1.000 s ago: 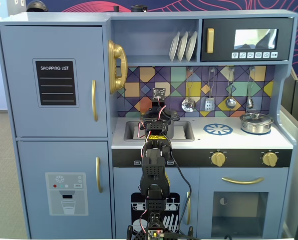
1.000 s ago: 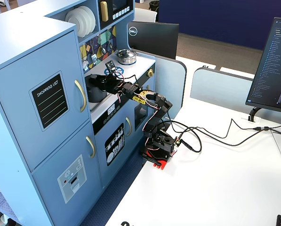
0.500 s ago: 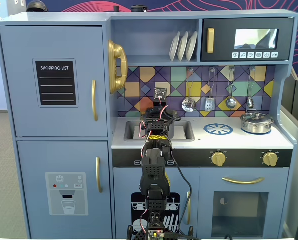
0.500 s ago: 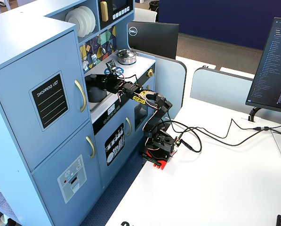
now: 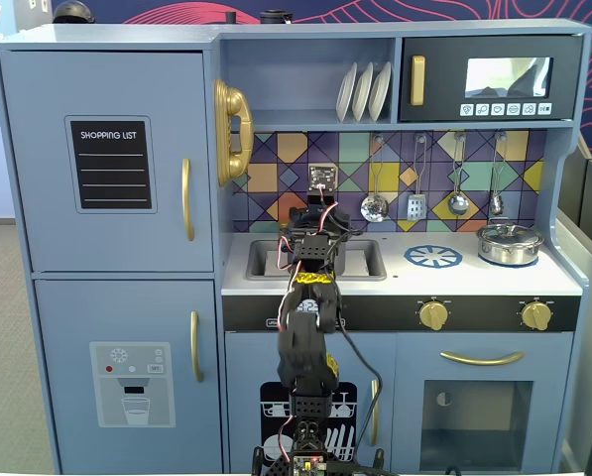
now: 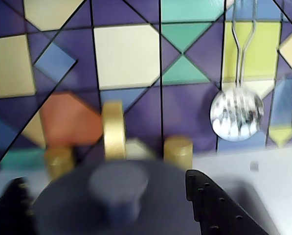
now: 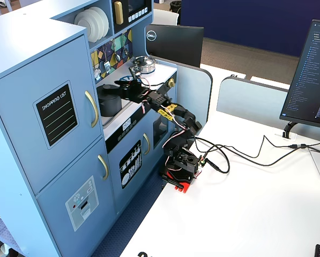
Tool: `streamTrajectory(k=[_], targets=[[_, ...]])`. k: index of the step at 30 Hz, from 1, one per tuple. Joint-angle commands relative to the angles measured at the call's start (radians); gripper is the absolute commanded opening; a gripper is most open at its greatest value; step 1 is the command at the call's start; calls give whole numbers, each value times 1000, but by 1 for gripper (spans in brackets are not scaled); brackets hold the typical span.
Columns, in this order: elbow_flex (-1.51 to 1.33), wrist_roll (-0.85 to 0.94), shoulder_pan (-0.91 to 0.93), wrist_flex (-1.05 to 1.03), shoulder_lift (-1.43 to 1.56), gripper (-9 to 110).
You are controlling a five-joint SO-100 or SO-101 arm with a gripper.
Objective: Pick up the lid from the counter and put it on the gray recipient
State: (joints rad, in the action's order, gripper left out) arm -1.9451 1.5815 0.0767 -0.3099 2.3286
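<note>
The dark-gray lid (image 6: pixel 77 210) with its round central knob (image 6: pixel 119 183) fills the bottom of the blurred wrist view. My gripper (image 6: pixel 105 177) is open, with one black finger (image 6: pixel 212 205) on each side of the knob and neither touching it. In a fixed view the gripper (image 7: pixel 119 85) reaches over the tall gray pot (image 7: pixel 109 107), which stands in the sink area. The lid appears to lie on top of the pot there. In the front fixed view the arm (image 5: pixel 310 297) hides both pot and lid.
A gold faucet (image 6: pixel 114 129) with two gold taps stands just behind the lid. A shiny steel pot (image 5: pixel 510 243) sits at the counter's right, beside the blue-and-white burner mark (image 5: pixel 433 257). Utensils (image 5: pixel 375 206) hang on the tiled backsplash. The sink (image 5: pixel 266 260) lies under the arm.
</note>
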Motion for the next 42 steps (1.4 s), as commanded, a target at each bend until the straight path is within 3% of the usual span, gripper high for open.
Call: streamTrajectory(k=[1,4,9,16,22,27,33,42], targets=[[25,-5,-74,-295,278,14],[-37,67,-109,-541,449,0],[-327,86,-54,-686,693,0],[-741,75,-29,-669,808,0],[-983,-110,-63,-640,816,0],[-1011,-258,-91,-811,833,0],[-1055,-193,-98,-1078,848,0],[-1055,-91,-84,-1216,850,2]])
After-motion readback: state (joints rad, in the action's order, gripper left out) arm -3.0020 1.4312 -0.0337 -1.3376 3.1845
